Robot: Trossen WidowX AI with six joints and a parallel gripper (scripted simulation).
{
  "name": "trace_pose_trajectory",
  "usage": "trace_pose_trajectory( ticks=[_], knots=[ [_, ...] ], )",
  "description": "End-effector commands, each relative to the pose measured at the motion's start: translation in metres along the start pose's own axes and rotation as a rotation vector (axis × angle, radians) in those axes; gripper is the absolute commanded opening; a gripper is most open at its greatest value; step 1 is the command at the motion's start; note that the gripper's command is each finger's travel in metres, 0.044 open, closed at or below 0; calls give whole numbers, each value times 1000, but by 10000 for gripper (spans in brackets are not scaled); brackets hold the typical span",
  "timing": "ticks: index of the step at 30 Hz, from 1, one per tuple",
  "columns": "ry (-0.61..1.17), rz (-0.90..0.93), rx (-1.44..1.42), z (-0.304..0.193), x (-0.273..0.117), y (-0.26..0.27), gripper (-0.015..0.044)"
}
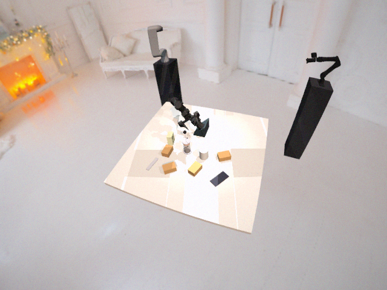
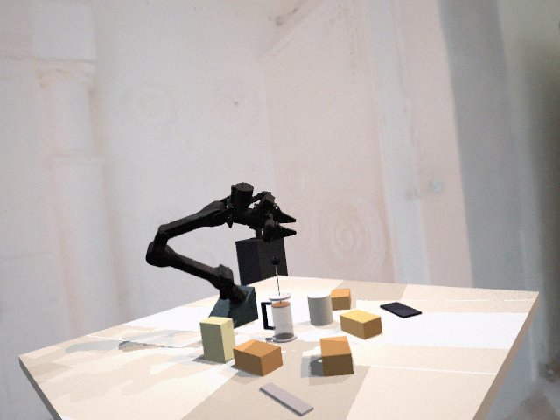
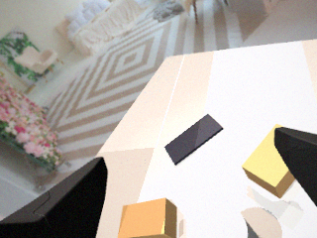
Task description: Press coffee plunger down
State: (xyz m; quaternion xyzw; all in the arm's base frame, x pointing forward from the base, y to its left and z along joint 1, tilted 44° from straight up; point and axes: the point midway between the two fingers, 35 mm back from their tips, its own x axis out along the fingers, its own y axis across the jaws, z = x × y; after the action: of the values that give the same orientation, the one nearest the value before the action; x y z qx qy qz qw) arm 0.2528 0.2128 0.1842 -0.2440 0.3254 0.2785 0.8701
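- None of the pressing is looking done yet: the plunger knob (image 2: 275, 260) is standing high on its thin rod, well above the lid of the coffee press (image 2: 282, 319).
- Over the press, the claw (image 2: 286, 225) is hanging with its jaws spread wide and nothing between them, the tips pointing toward three o'clock in the side view rather than down at the knob.
- From the side, the claw is sitting above the knob and apart from it, with a gap showing between the lower finger and the black ball.
- On the table (image 2: 451, 361), the press is standing upright near the middle, with its black handle facing nine o'clock in the side view.
- Around the press, several blocks are lying close: a pale green block (image 2: 217, 339) at about eight o'clock, an orange block (image 2: 257, 357) at about seven, another orange block (image 2: 336, 355) at about five, and a grey cup (image 2: 319, 308) at about two.
- From the wrist camera, the press is not showing at all; a dark flat slab (image 3: 193, 138) and a yellow block (image 3: 267, 167) are filling the space between the two black fingers.
- Left to do, as I judge it: bringing the claw onto the knob, pushing it straight down to the lid without shoving the glass sideways, then backing off.
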Motion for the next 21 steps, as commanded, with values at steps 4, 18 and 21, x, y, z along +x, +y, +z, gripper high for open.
trace_pose_trajectory(
  ticks=[4,18,21],
  knots=[
    [272,-711,19,-65,-38,-8,440],
    [-1,-941,26,-74,-55,-31,440],
    [-7,-939,56,-80,-53,-33,440]
  ],
)
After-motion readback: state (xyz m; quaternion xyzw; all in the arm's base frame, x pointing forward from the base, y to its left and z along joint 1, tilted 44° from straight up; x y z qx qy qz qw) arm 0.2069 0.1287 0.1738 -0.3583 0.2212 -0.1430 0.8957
